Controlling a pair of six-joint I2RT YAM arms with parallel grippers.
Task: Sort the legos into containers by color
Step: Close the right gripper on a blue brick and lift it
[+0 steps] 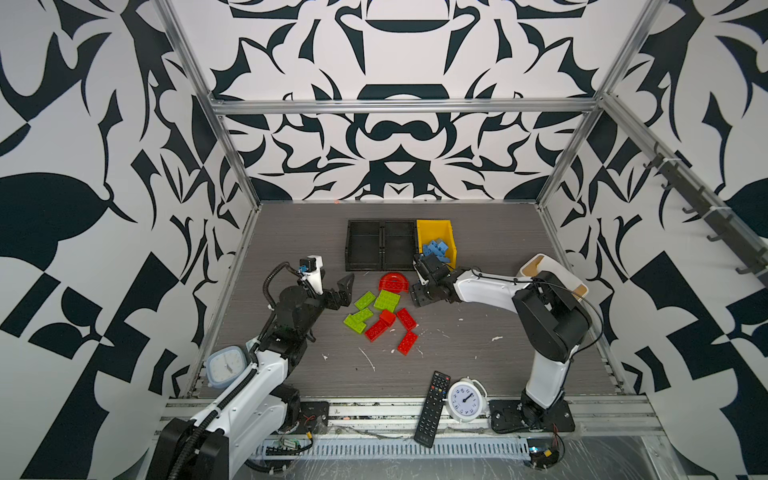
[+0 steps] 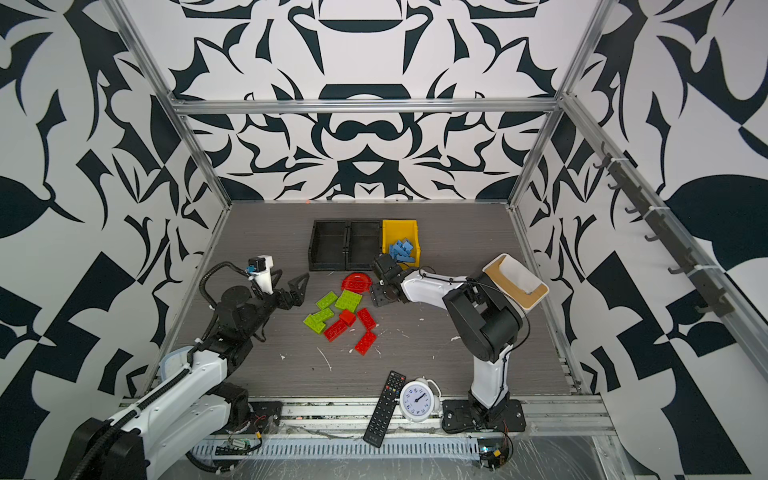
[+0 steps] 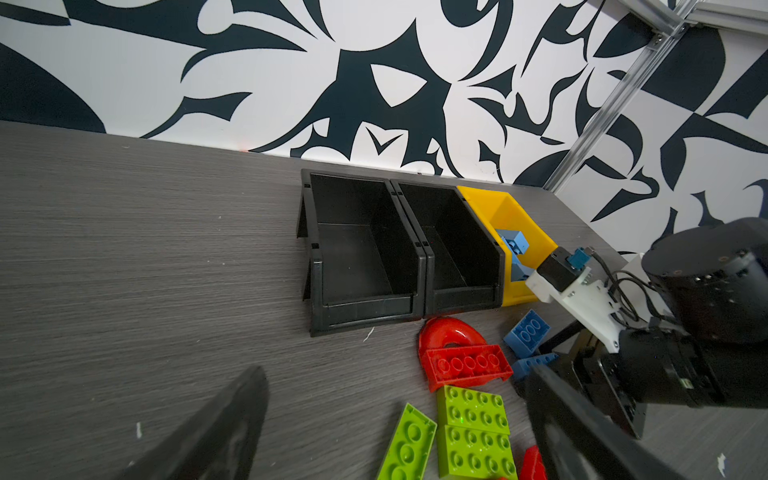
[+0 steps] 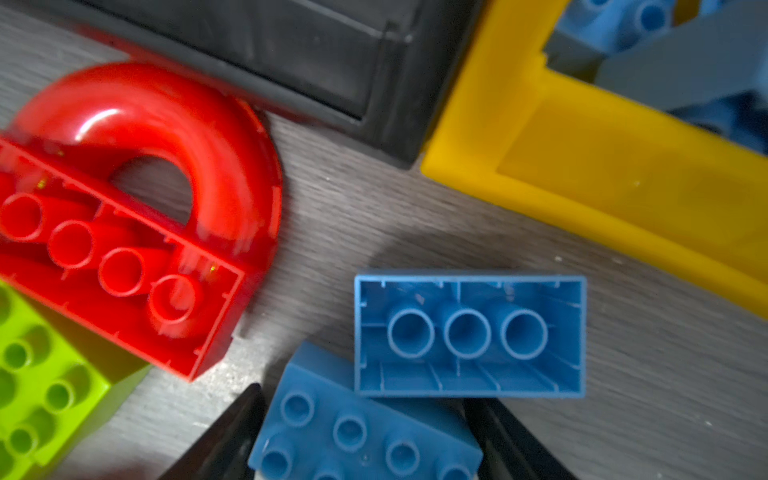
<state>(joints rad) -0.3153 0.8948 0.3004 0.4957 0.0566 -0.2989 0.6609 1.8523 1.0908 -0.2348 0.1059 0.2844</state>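
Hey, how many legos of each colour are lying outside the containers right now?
Green legos: 4, counting the wide one as one
Red legos: 5, half-round piece included
Blue legos: 2
Total: 11

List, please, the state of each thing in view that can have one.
left gripper, open, empty.
right gripper, jaws flanking studs-up blue brick, grip unclear.
overturned blue brick, hollow side up, touching that brick.
yellow bin, holding blue bricks.
black trays, both empty.
red half-round piece, on its side, unsorted.
green bricks, loose, unsorted.
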